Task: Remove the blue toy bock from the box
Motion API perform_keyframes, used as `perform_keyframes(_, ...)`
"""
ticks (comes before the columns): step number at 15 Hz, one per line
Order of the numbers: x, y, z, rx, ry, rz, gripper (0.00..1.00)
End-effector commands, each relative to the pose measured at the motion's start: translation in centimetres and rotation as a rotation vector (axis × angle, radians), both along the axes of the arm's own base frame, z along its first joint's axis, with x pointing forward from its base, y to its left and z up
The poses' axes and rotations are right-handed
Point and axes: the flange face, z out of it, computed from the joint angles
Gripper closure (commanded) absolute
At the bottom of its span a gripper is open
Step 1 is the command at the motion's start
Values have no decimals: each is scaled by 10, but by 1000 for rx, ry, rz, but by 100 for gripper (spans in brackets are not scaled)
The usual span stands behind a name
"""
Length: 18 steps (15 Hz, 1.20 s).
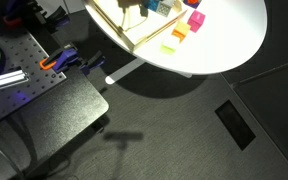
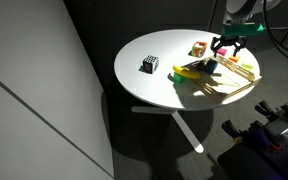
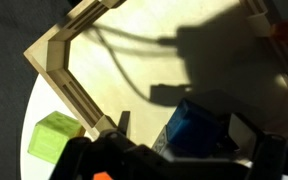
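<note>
The blue toy bock (image 3: 199,125) stands on the floor of the box (image 3: 74,90), a shallow light-wood tray, near its rim. In the wrist view my gripper (image 3: 181,128) is open, with one finger on each side of the blue cube and small gaps showing. In an exterior view the gripper (image 2: 229,47) hangs over the box (image 2: 236,84) on the round white table (image 2: 159,85), and the blue cube (image 2: 211,66) sits just below it. In the wrist view my gripper hides the block's lower part.
A yellow-green block (image 3: 54,135) lies just outside the box's rim. A black-and-white cube (image 2: 150,65) sits alone towards the table's far side. Pink (image 1: 196,20) and yellow (image 1: 179,33) blocks lie beside the box. The table edge is close.
</note>
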Motion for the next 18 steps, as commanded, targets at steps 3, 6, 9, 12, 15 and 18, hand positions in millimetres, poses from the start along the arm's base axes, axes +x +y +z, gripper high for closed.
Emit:
perform_keyframes(3,26,9,-23,-35,-15,-102,0)
perform_keyframes(6,38,9,-33,-38,-7,-126,0)
perform_keyframes(9,51,8,-43,-36,-6,-137,0)
perform_keyframes(12,63,7,-52,-33,-13,-148,0)
perform_keyframes(15,71,7,-60,-25,-19,-155,0)
perform_keyframes(18,77,7,-67,-23,-23,-159,0)
